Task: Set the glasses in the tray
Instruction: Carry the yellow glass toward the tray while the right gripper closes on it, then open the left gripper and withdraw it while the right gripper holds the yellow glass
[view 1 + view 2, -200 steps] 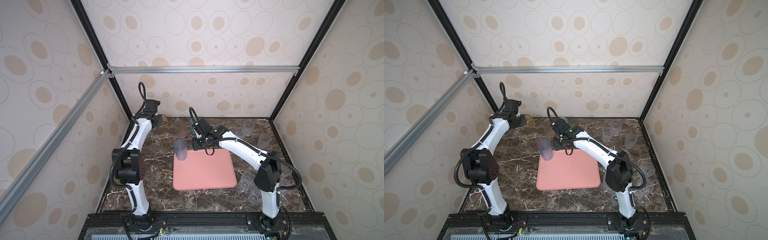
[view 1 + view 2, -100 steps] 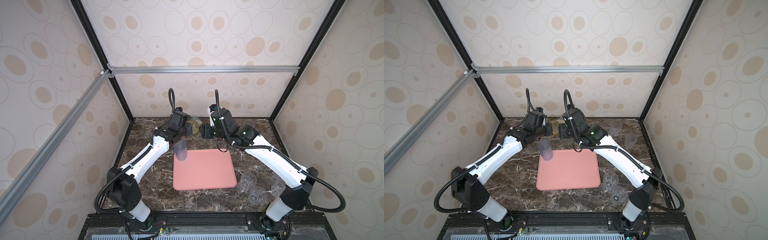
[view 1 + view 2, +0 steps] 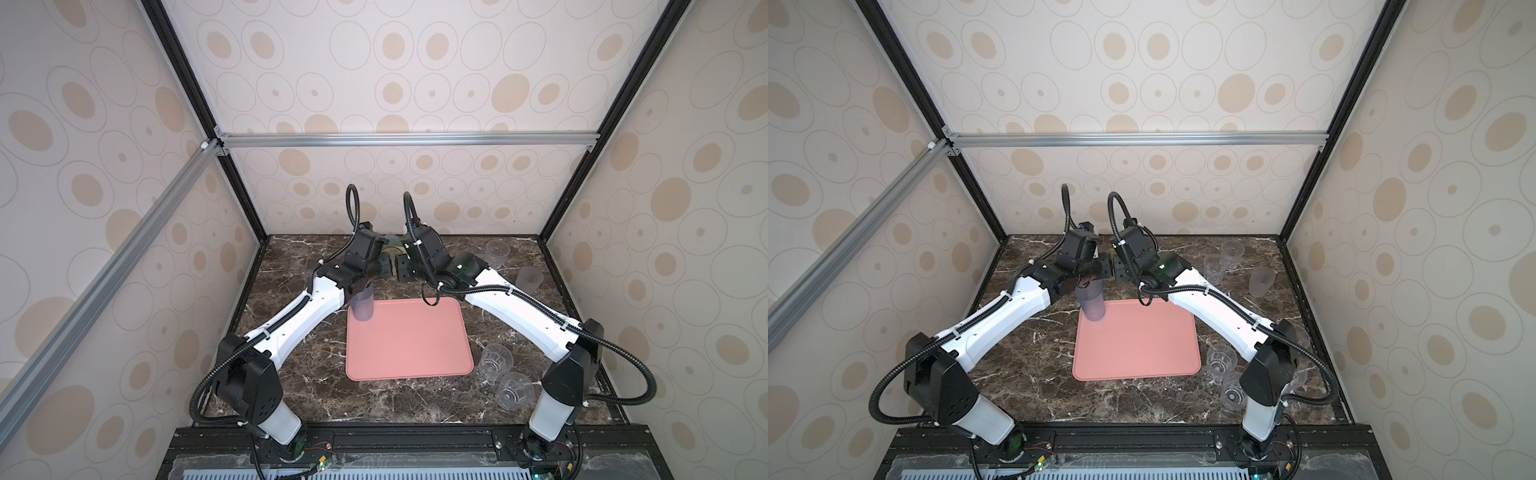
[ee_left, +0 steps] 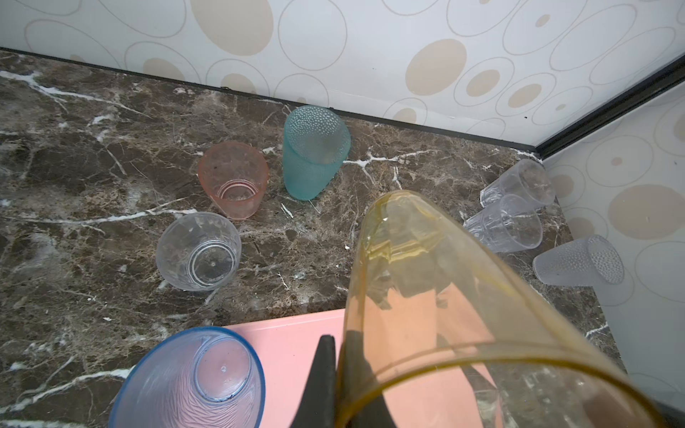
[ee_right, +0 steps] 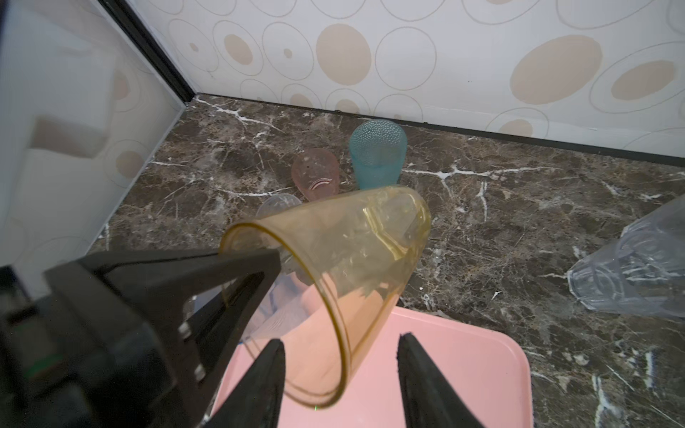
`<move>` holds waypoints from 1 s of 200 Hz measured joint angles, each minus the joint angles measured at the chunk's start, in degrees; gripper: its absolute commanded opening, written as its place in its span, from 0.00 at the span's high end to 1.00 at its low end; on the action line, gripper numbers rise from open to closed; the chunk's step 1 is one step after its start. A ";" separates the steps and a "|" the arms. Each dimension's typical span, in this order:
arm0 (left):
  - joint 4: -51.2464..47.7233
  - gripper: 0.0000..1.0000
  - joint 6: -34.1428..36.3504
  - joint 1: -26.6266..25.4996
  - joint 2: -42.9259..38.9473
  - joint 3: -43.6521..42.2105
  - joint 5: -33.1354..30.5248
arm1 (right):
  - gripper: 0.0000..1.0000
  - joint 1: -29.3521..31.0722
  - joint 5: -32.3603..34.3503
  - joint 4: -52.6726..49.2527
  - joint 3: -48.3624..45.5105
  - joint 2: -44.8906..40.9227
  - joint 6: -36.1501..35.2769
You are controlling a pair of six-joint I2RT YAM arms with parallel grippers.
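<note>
Amber-yellow translucent plastic tumbler (image 5: 344,266): clamped at rim wall by L gripper (image 4: 339,344), tilted, mid-air over far edge of salmon-pink flat rectangular tray (image 5: 463,363). R gripper (image 5: 340,339): jaws apart, straddling tumbler rim, no grip. Grey-blue tall translucent tumbler (image 4: 192,378): upright on tray, far-L corner.

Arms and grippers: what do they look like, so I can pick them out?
The left arm and right arm match: white shells, black joint housings, black ribbed cable hoses looped outside. A green light shows near the right wrist. The left gripper and right gripper have matte black, tapering fingers.
</note>
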 measured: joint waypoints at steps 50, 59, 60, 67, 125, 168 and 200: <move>-0.74 0.94 -2.12 -0.59 -0.35 -0.50 1.73 | 0.79 0.98 8.57 0.79 0.00 2.93 -1.09; -0.87 0.92 -2.80 -0.63 -0.35 -0.76 2.03 | 0.83 1.09 9.81 1.09 0.04 3.06 -1.25; -0.85 0.91 -2.86 -0.63 -0.35 -0.79 2.08 | 0.84 1.11 9.90 1.05 0.07 3.08 -1.36; -0.85 0.89 -3.08 -0.70 -0.37 -0.92 2.54 | 0.87 1.27 10.78 0.68 0.13 3.21 -1.40; -1.09 0.64 -4.39 -1.07 -4.61 -1.14 6.60 | 0.95 -0.11 12.07 -5.92 3.10 6.12 -1.62; -1.75 0.53 -2.43 -0.11 -11.87 -1.20 6.03 | 0.96 -3.43 5.29 -14.75 5.79 6.19 -2.38; -1.62 0.50 2.45 1.68 -15.34 -3.52 2.01 | 0.95 -6.97 -4.59 -27.56 17.00 10.51 -4.42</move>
